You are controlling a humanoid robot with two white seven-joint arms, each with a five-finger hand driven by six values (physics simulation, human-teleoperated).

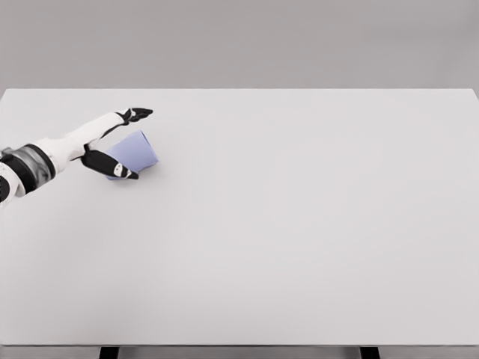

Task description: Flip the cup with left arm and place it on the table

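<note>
We see a broad, flat white table (pixel 299 224) filling most of the head view. Near its far left part lies a small pale blue cup (pixel 137 152), tipped over on its side rather than standing. The white-sleeved left arm comes in from the left edge, and its left robot hand (pixel 120 142) sits around the cup: dark fingers (pixel 139 114) reach out just behind the cup, while the dark thumb (pixel 112 164) crosses in front of it. The hand is spread wide on either side of the cup; we cannot tell whether it actually grips it.
</note>
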